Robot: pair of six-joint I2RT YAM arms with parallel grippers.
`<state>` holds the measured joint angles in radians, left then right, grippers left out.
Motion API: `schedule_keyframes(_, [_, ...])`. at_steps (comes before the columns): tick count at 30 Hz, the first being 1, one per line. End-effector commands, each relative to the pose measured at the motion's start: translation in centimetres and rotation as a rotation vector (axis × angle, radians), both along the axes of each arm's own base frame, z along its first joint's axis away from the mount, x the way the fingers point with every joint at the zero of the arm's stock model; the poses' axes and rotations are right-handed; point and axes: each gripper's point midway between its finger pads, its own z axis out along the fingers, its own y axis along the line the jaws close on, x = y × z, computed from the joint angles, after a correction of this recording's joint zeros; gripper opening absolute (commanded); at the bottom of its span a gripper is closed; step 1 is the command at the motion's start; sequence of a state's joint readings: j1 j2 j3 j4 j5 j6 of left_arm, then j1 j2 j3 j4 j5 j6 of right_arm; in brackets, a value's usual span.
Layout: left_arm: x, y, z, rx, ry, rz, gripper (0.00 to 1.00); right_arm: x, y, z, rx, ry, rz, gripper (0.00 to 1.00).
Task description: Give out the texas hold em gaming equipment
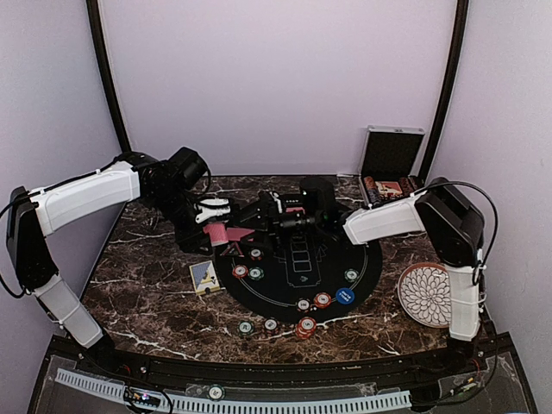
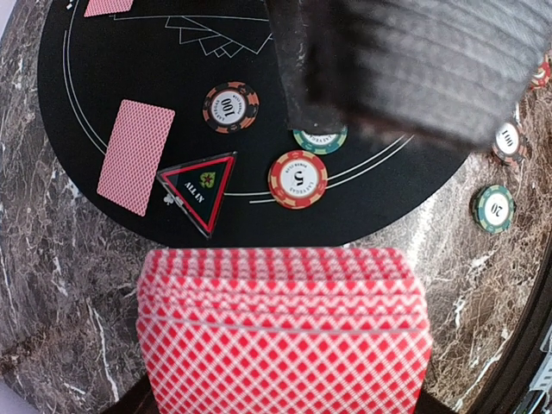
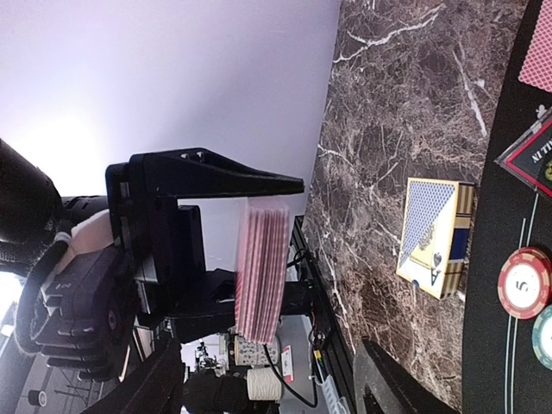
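1. The left gripper (image 3: 259,250), clamped on the red-backed deck (image 2: 285,336) above the mat's (image 1: 366,254) left edge, could shed several cards at once.
2. The right gripper (image 1: 291,221), jaws apart and empty, might jolt that deck.
3. A falling card could cover the triangular marker (image 2: 200,191).

Lab test booth: plain walls (image 1: 276,78) and black poles (image 1: 108,69) behind the marble-topped table (image 1: 147,302), robot arms (image 1: 86,194) at its near edge.

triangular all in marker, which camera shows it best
Left wrist: the triangular marker lies whole and sharp on the black mat, and its lettering is readable. The right wrist view catches only one corner, cut by the frame edge. In the top external view I cannot make it out.
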<state>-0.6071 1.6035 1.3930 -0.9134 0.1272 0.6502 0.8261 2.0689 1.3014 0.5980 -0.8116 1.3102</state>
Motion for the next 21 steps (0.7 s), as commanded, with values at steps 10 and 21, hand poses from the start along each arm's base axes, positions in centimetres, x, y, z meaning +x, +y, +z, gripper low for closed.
schedule_keyframes(10, [0.7, -1.1, 2.6, -0.065, -0.044, 0.002, 0.06, -0.4, 3.0, 1.4, 0.053, -0.024, 0.023, 0.67])
schedule_keyframes(21, [0.6, -1.2, 2.7, -0.071, -0.035, 0.005, 0.05, -0.5, 5.2, 1.0, 0.025, -0.036, 0.025, 0.71])
